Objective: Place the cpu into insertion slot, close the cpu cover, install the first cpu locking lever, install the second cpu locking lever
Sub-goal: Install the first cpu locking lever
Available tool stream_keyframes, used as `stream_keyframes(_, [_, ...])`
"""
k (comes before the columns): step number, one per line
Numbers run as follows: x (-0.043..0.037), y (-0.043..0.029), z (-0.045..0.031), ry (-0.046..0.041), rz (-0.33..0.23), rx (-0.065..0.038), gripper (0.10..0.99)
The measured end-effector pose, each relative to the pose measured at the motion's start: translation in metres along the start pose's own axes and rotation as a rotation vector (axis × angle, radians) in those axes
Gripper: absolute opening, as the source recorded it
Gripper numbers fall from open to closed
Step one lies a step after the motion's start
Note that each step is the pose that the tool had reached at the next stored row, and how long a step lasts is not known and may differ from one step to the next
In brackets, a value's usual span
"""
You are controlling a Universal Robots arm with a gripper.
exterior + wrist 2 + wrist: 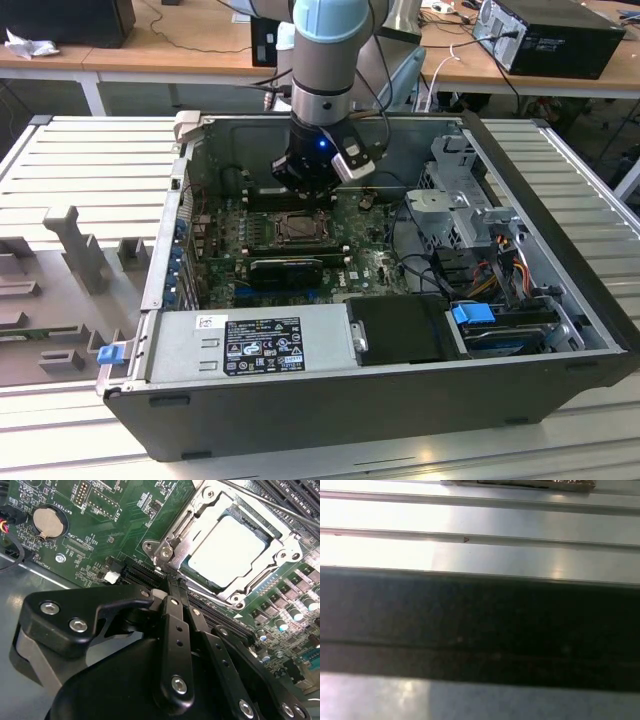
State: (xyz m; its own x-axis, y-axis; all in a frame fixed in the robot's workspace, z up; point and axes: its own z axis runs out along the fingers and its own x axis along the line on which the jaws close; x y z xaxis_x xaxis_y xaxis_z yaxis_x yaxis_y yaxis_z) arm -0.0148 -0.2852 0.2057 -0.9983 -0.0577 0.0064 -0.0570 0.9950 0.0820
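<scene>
We see the cpu (227, 550) already lying in the slot (197, 582), in the upper right of the second wrist view. Its pale face shows through the large cut-out of the cover (200, 517), which lies flat over it, so we judge the first two steps as done. A thin lever (270, 505) runs diagonally along the far side of the socket, at the top right of the frame; we cannot tell whether it is hooked under its catch. Of the second lever we can say nothing certain. So the locking steps look, to us, as the part that remains or is in progress.

The gripper (172, 582) comes up from the lower middle of the second wrist view. Its two black fingers (175, 615) stand pressed together with no gap, and nothing is held between them. Their tip is just at the lower left corner of the cover, near the hinge screw; touching or only very close, we cannot tell. The cpu lies up and to the right of the tip, apart from it.

In the exterior view the gripper (305, 190) hangs above the slot (298, 228), at the middle of the open case (560, 250).
</scene>
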Motion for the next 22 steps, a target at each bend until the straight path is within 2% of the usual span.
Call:
stream_keyframes(1, [0.0,0.0,0.0,0.0,0.0,0.0,0.106])
stream_keyframes(2, [0.0001,0.0001,0.0,0.0002,0.0,0.004,0.106])
stream_keyframes(5, [-0.0001,0.0008,0.0009,0.0016,0.0,0.025,0.106])
stream_keyframes(8, [-0.0002,0.0022,0.0023,0.0025,0.0,0.039,0.106])
stream_keyframes(12, [-0.0006,0.0034,0.0052,0.003,0.0,0.043,0.106])
stream_keyframes(13, [-0.0006,0.0032,0.0053,0.003,0.0,0.042,0.106])
stream_keyframes(16, [-0.0008,0.0035,0.0058,0.001,0.0,0.016,0.106])
stream_keyframes(18, [-0.0008,0.0036,0.0053,0.0002,0.0,0.005,0.106])
stream_keyframes(22, [-0.0007,0.0055,-0.0153,0.0003,0.0,0.005,0.106])
